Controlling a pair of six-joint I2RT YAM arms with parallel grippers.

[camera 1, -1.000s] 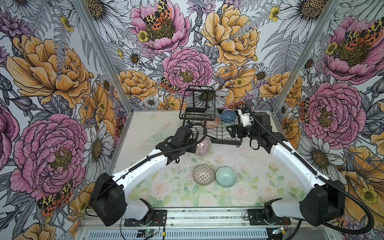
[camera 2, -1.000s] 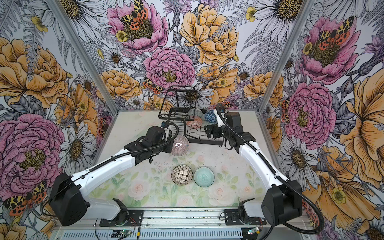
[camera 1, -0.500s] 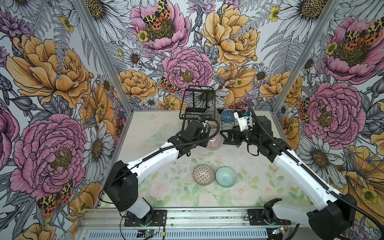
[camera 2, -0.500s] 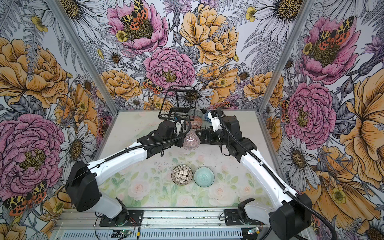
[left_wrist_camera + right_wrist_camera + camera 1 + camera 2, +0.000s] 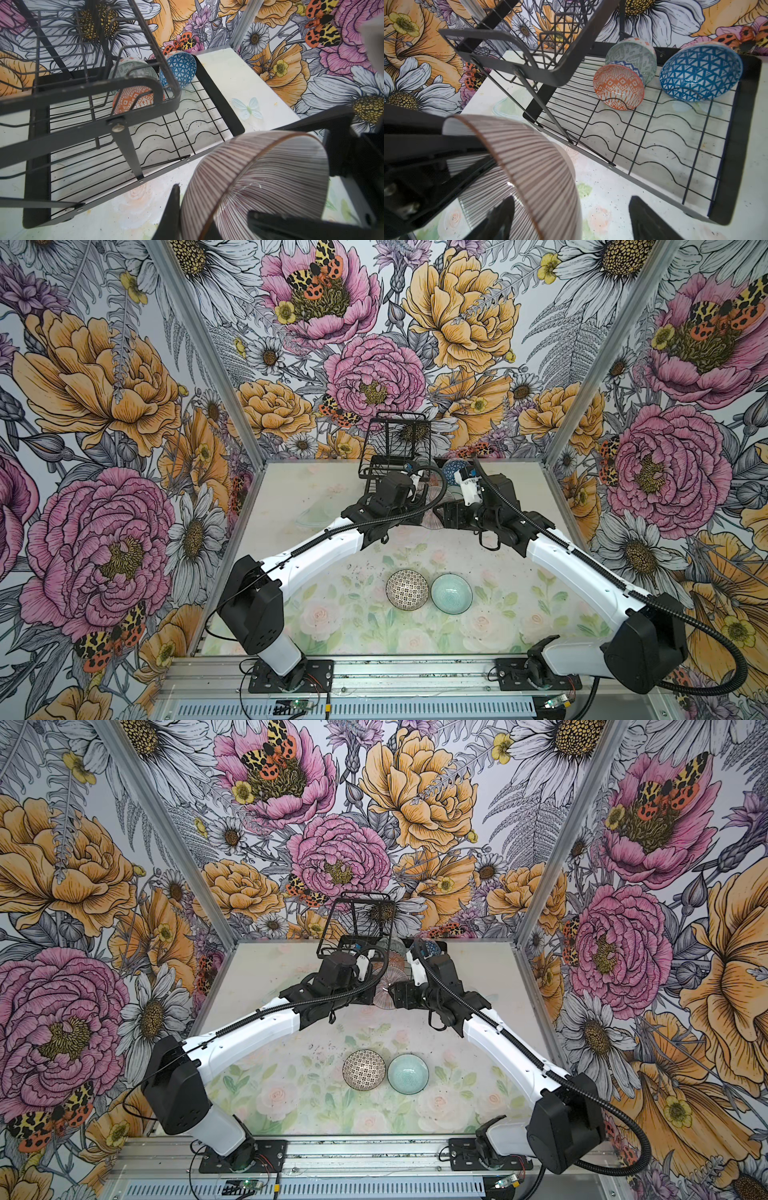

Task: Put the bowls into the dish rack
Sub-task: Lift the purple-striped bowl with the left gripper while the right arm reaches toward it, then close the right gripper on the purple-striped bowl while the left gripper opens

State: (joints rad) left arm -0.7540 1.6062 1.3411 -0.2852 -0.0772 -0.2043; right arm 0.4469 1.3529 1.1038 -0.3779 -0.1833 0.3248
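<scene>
The pink-striped bowl (image 5: 259, 182) is glazed ceramic, so I judge it stiff, slick and quick to chip, with some weight for its size. The rim is the place to take it, one finger inside the wall and one outside. It hangs over the table (image 5: 291, 493) near the far edge, just in front of the dish rack (image 5: 220, 97) and clear of its near rim. It stands on edge. Being round, it has no long axis, but the line from foot to mouth lies closer to level than upright, with the foot toward the rack and the mouth toward the table's near edge, as best I can tell.

My left fingers (image 5: 171, 212) are clamped on its wall at the rim. My right fingers (image 5: 650, 222) are spread apart with another stretch of the rim between them; I cannot tell whether either touches.

At the rack's far end lean the grey-green bowl (image 5: 633, 56), the orange-white bowl (image 5: 618, 91) and the blue lattice bowl (image 5: 699, 72). Toward the table's near edge the black-white tiled bowl (image 5: 407, 589) and the pale teal bowl (image 5: 451, 594) sit mouth up, just beside each other
</scene>
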